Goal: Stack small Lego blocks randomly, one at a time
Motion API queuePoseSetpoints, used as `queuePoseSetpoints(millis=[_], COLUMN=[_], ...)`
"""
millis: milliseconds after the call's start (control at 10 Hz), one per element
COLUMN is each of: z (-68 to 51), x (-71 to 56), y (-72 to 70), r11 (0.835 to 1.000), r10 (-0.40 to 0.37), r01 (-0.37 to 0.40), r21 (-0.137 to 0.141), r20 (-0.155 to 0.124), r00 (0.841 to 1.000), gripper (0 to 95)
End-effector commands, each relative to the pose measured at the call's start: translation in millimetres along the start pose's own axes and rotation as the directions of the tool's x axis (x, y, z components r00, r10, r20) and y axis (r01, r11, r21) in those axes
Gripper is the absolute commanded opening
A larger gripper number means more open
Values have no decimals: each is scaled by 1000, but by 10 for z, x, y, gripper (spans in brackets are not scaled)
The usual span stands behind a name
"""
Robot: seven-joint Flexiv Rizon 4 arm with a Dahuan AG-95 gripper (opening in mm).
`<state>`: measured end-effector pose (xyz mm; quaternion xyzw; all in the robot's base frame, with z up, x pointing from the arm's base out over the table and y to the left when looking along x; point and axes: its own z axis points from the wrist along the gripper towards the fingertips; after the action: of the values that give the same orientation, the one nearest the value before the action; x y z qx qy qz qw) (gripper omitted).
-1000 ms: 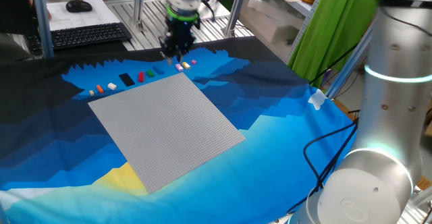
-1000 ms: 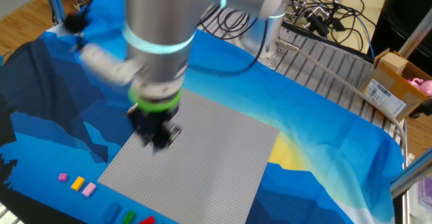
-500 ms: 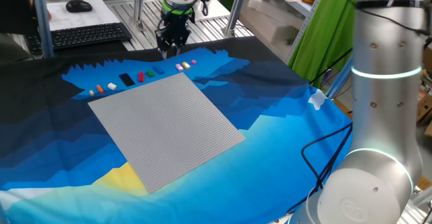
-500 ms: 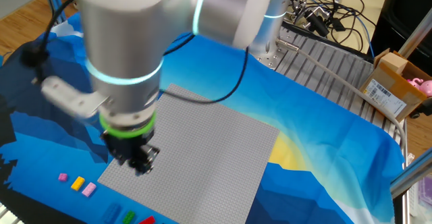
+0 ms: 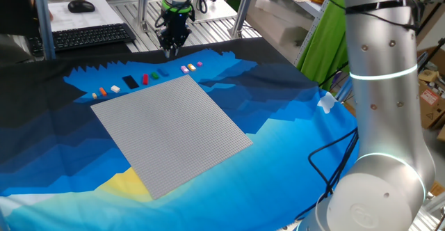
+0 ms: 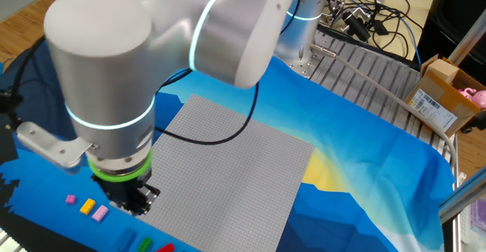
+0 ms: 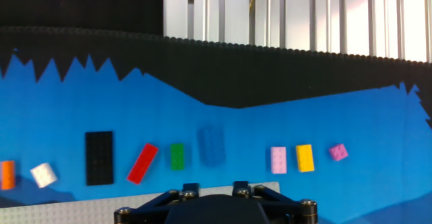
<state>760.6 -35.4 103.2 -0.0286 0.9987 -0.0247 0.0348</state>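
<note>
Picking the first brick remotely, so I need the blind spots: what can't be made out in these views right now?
- Gripper opening: too small in one fixed view; hand view shows its fingertips at the bottom edge, a gap between them.
- Orange brick: cut by the hand view's left edge.
- Blue brick: blends into the blue cloth.
- Red brick: cropped at the other fixed view's bottom edge.

Glossy plastic small Lego blocks (image 7: 142, 163) are lying on matt blue cloth (image 7: 283, 123); the grey baseplate (image 5: 170, 130) is looking finely studded.
</note>
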Motion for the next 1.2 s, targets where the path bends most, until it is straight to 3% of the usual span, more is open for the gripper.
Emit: queuePoseSetpoints(millis=[100,800,1200], z=[55,419,416], x=[-19,-43,-43], y=[-22,-54,-51], r11=[1000,999,999], r10=[-1,-6,10], r01=[1,7,-10], r21=[-1,-34,-34], r20=[-3,10,1], r00=[1000,1000,1000], gripper=[380,380,380])
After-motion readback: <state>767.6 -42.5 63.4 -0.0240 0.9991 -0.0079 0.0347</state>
